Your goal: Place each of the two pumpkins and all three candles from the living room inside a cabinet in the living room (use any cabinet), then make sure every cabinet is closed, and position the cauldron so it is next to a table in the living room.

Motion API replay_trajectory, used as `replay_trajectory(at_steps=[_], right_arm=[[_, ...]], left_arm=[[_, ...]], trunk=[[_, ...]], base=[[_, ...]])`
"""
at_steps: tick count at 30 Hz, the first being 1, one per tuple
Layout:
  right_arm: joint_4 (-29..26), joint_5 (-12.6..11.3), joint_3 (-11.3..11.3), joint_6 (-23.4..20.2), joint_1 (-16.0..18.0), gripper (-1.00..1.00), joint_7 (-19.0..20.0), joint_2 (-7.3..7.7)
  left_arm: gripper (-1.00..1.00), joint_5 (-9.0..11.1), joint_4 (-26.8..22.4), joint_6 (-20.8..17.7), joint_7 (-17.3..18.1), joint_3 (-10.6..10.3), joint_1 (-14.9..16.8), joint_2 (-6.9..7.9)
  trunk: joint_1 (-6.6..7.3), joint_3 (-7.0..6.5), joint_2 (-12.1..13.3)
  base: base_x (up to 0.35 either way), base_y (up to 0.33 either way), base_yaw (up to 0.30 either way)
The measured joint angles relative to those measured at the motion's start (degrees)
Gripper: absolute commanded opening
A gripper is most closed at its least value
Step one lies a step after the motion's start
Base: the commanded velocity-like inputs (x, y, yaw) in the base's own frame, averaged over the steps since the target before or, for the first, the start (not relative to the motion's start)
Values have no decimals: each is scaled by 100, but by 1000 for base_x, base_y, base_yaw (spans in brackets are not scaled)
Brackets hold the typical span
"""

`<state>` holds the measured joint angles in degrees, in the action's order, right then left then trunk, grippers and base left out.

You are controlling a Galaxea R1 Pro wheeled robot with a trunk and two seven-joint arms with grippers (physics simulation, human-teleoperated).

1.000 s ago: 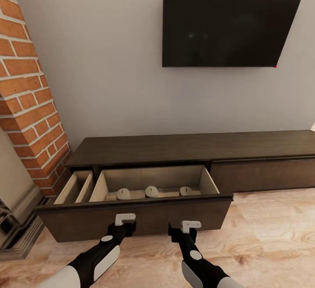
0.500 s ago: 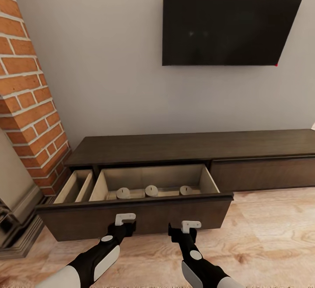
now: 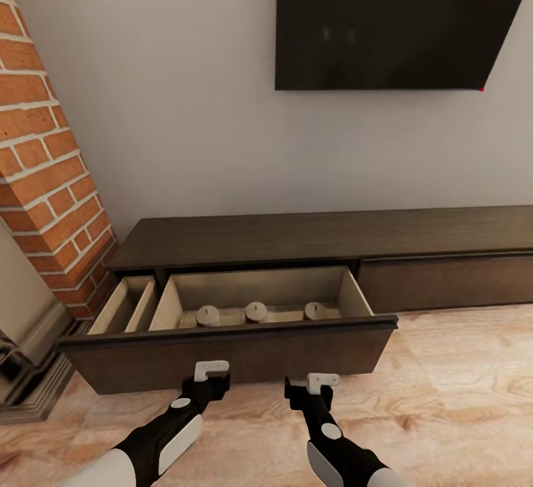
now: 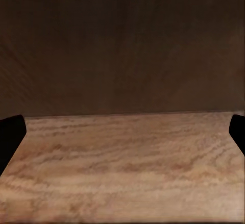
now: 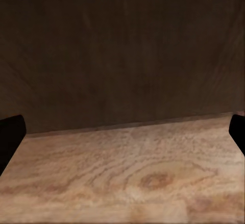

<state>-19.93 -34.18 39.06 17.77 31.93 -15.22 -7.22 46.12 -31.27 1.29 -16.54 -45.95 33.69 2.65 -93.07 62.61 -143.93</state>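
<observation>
Head view: the cabinet runs low along the grey wall under a wall-mounted black screen. Its left drawer is pulled out over the floor. The three candles stand in a row near the front of the drawer's main compartment, apart from each other. A narrow side compartment to the left looks empty. Judged progress: candles are stowed, no pumpkins visible in the drawer, drawer not yet closed, cauldron step cannot be judged from here. The left gripper and right gripper hover just short of the drawer front, both low and level. Cabinet is dark brown flat-panel wood with a pale beige drawer lining. Candles are stubby tan cylinders. The floor is light grained wood plank. A red brick column stands at the left.

Left wrist view: the dark drawer front sits above grained floor. One black fingertip shows at each edge, spread wide, nothing between them.

Right wrist view: same dark panel and floor. The fingertips are likewise spread apart and empty.
</observation>
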Motion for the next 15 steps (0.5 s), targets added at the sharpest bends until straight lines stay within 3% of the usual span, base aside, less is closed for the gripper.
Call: replay_trajectory(at_steps=[15], right_arm=[[-133,101,0,20,18,100,159,13]], left_arm=[[100,2,-9,31,-10,23,0,11]], trunk=[[-2,23,-2]], base=[[0,0,0]])
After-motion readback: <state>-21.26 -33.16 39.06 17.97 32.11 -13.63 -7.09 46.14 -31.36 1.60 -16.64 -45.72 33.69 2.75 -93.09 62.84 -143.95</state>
